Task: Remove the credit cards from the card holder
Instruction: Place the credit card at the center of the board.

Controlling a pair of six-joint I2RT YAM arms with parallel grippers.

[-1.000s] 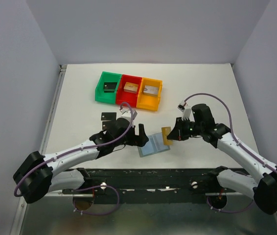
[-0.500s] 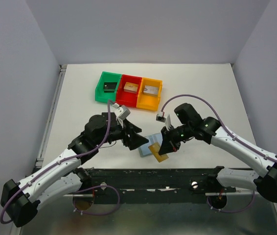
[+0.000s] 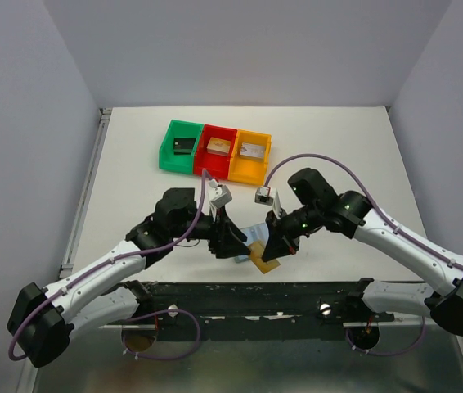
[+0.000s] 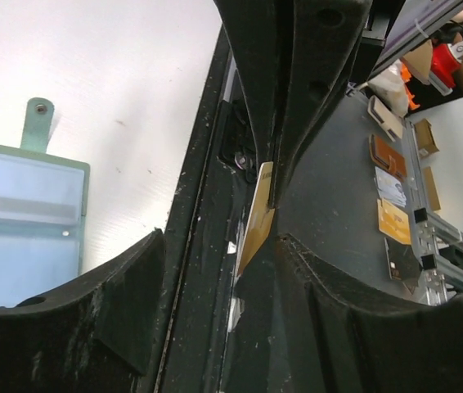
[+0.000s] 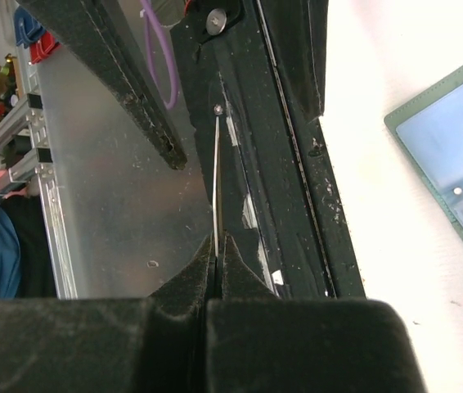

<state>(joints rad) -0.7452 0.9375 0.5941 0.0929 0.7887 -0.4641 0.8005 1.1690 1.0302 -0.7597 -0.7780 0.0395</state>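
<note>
Top external view: the grey-green folding card holder with pale blue pockets (image 3: 255, 236) lies open on the white table (image 3: 133, 164) toward 6 o'clock, close to the black front rail (image 3: 297, 291), between the two grippers. The left gripper (image 3: 233, 241) sits at the holder's 9 o'clock. The right gripper (image 3: 271, 250) sits at its 3 o'clock and is clenched on a gold-tan credit card (image 3: 262, 264), which hangs clear of the holder at its 5 o'clock. A row of green, red and orange plastic bins (image 3: 215, 151) stands at 12 o'clock, well apart. Left wrist view: the left gripper (image 4: 219, 246) is released, jaws apart, with the gold-tan credit card (image 4: 256, 217) in the gap, pinched from 12 o'clock by the other arm's fingers. I cannot tell if the left jaws touch it. The card holder (image 4: 19, 205) lies at 9 o'clock, tab uppermost. Right wrist view: the right gripper (image 5: 217, 246) grips the card (image 5: 217, 180), seen edge-on. The card holder (image 5: 452, 155) is at 3 o'clock.
</note>
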